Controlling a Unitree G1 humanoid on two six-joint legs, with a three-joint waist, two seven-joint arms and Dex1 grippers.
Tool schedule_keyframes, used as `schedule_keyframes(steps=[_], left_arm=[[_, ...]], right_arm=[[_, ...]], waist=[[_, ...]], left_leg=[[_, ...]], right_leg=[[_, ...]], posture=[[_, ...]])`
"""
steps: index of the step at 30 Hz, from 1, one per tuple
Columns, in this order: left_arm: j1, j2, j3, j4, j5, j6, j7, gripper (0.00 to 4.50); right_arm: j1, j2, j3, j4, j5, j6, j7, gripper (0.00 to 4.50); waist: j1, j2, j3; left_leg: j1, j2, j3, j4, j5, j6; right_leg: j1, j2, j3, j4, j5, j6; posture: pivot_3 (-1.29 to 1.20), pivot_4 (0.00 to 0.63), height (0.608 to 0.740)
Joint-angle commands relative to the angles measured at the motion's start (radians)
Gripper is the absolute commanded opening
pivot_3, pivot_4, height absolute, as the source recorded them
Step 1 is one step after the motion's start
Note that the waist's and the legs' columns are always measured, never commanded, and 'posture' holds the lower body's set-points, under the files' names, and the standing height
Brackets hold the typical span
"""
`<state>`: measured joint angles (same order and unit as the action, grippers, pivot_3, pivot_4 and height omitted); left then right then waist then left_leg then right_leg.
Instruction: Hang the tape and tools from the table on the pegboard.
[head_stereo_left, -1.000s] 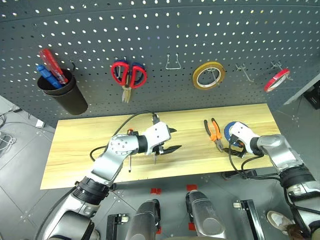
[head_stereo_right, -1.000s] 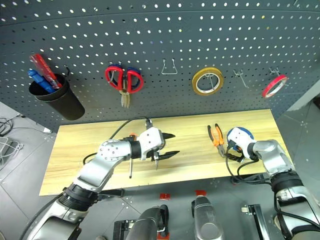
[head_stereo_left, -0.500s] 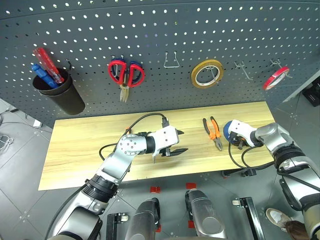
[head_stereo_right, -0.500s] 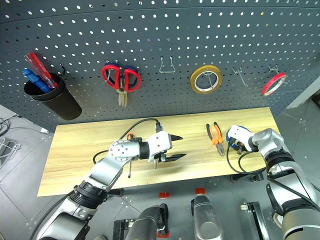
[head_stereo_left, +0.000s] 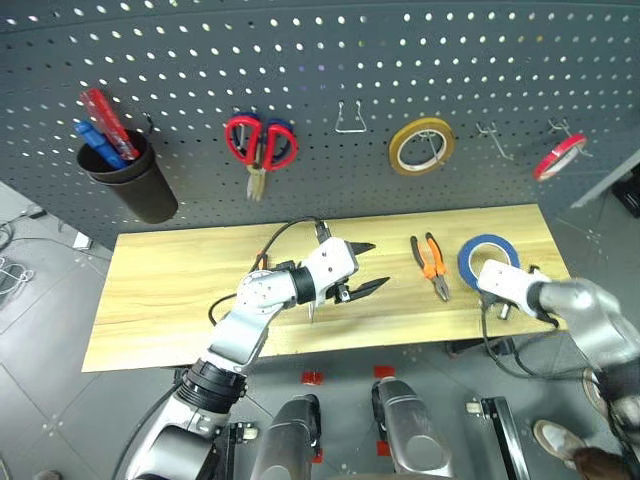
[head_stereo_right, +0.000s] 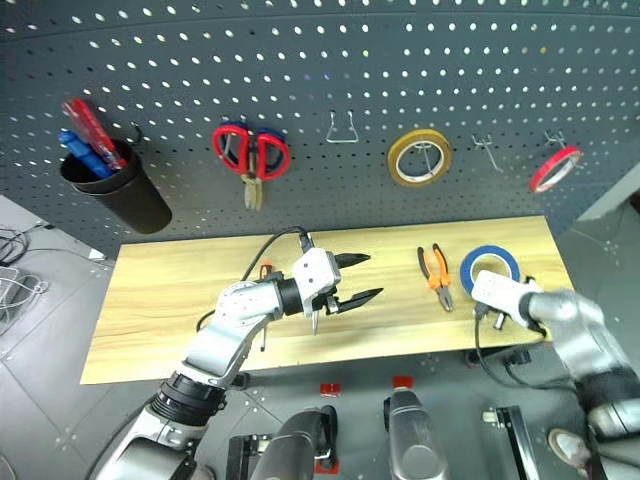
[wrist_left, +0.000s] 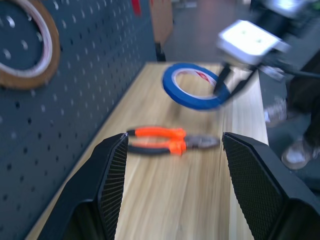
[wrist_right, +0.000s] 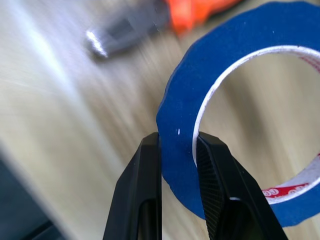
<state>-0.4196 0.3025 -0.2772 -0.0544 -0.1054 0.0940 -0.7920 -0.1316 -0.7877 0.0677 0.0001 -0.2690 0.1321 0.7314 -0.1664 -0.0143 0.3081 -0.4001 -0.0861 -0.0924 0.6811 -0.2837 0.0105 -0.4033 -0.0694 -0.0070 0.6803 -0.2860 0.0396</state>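
The right hand (wrist_right: 177, 200) is gripping the blue tape (head_stereo_left: 488, 258) by its wall, clear above the desk (head_stereo_left: 160, 290); keep the ring upright for a free pegboard (head_stereo_left: 320, 60) hook. The left hand (head_stereo_left: 362, 268) is hovering open.

This is a workshop or robotics test bay. A large dark grey pegboard (head_stereo_left: 320, 90) carries red-handled scissors (head_stereo_left: 259, 145), a yellow-tan tape roll (head_stereo_left: 420, 146), a red roll (head_stereo_left: 558, 156) and a black cup of screwdrivers (head_stereo_left: 125, 178) on hooks. Below it stands a plank-topped table (head_stereo_left: 170, 290) with orange-handled pliers (head_stereo_left: 430, 266), on a grey tiled floor (head_stereo_left: 40, 400).
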Motion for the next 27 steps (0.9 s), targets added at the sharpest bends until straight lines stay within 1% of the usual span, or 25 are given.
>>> schedule_keyframes(steps=[1,3,5,9,11,16,19,21,23,25,27], left_arm=[[-0.022,-0.027,0.039,-0.091,-0.06,0.021,0.021,3.17],[-0.039,-0.027,0.052,-0.106,-0.073,0.034,0.023,3.17],[-0.058,-0.024,0.066,-0.117,-0.089,0.046,0.025,3.17],[-0.089,-0.017,0.08,-0.121,-0.102,0.061,0.017,3.17],[-0.098,-0.018,0.08,-0.112,-0.099,0.059,0.023,3.17],[-0.1,-0.018,0.062,-0.105,-0.077,0.047,0.029,3.17],[-0.095,-0.011,0.06,-0.11,-0.068,0.049,0.031,3.17],[-0.089,-0.004,0.065,-0.111,-0.062,0.052,0.034,3.17],[-0.081,0.006,0.071,-0.112,-0.059,0.053,0.037,3.17],[-0.064,0.032,0.082,-0.113,-0.052,0.052,0.036,3.17],[-0.046,0.074,0.101,-0.105,-0.044,0.043,0.029,3.17]], right_arm=[[0.084,0.083,-0.1,-0.239,-0.028,-0.025,-0.192,0.66],[0.11,0.142,-0.123,-0.324,-0.038,-0.049,-0.27,0.66],[0.092,0.172,-0.124,-0.367,-0.05,-0.085,-0.316,0.66],[-0.045,0.2,-0.117,-0.32,-0.04,-0.126,-0.369,0.66],[-0.139,0.201,-0.095,-0.233,-0.028,-0.179,-0.372,0.66],[-0.362,0.215,-0.06,0.085,-0.013,-0.269,-0.388,0.66],[-0.49,0.238,-0.053,0.298,0.034,-0.258,-0.348,0.66],[-0.532,0.248,-0.044,0.377,0.065,-0.256,-0.299,0.66],[-0.546,0.257,-0.046,0.412,0.091,-0.26,-0.273,0.66],[-0.539,0.267,-0.052,0.407,0.113,-0.239,-0.26,1.39],[-0.508,0.274,-0.051,0.367,0.122,-0.205,-0.253,1.96]], waist=[[-0.01,0.0,0.0],[-0.021,0.0,0.0],[-0.03,0.0,0.0],[-0.038,-0.001,0.0],[-0.042,-0.001,0.0],[-0.056,-0.002,0.0],[-0.06,-0.002,0.0],[-0.06,-0.002,0.0],[-0.06,-0.002,0.0],[-0.061,-0.002,-0.001],[-0.062,-0.002,-0.001]], left_leg=[[0.001,0.001,0.003,0.0,0.0,0.0],[0.001,0.001,0.006,0.0,0.001,0.002],[0.002,0.003,0.007,0.0,0.002,0.003],[0.006,0.008,0.016,0.0,0.003,0.004],[0.006,0.01,0.018,-0.001,0.003,0.004],[0.005,0.01,0.019,-0.001,0.004,0.001],[0.005,0.01,0.021,-0.001,0.003,0.003],[0.005,0.011,0.021,-0.001,0.003,0.004],[0.004,0.011,0.021,-0.001,0.003,0.004],[0.003,0.011,0.021,-0.001,0.003,0.004],[0.002,0.011,0.022,-0.001,0.003,0.004]], right_leg=[[-0.001,0.001,0.0,0.001,0.002,0.002],[-0.001,0.001,0.002,0.001,0.005,0.003],[-0.001,0.003,0.007,0.0,0.008,0.004],[-0.001,0.012,0.02,-0.001,0.013,0.006],[-0.002,0.013,0.022,-0.001,0.014,0.006],[-0.003,0.014,0.024,-0.002,0.014,0.005],[-0.004,0.014,0.026,-0.002,0.015,0.004],[-0.004,0.014,0.025,-0.002,0.015,0.004],[-0.005,0.014,0.025,-0.002,0.015,0.004],[-0.006,0.014,0.025,-0.002,0.015,0.004],[-0.007,0.014,0.026,-0.001,0.015,0.004]], posture=[[-0.42,0.289,0.74],[-0.42,0.29,0.74],[-0.42,0.286,0.74],[-0.41,0.276,0.74],[-0.41,0.272,0.74],[-0.39,0.253,0.74],[-0.38,0.251,0.74],[-0.38,0.25,0.74],[-0.38,0.25,0.74],[-0.37,0.251,0.74],[-0.37,0.252,0.74]])
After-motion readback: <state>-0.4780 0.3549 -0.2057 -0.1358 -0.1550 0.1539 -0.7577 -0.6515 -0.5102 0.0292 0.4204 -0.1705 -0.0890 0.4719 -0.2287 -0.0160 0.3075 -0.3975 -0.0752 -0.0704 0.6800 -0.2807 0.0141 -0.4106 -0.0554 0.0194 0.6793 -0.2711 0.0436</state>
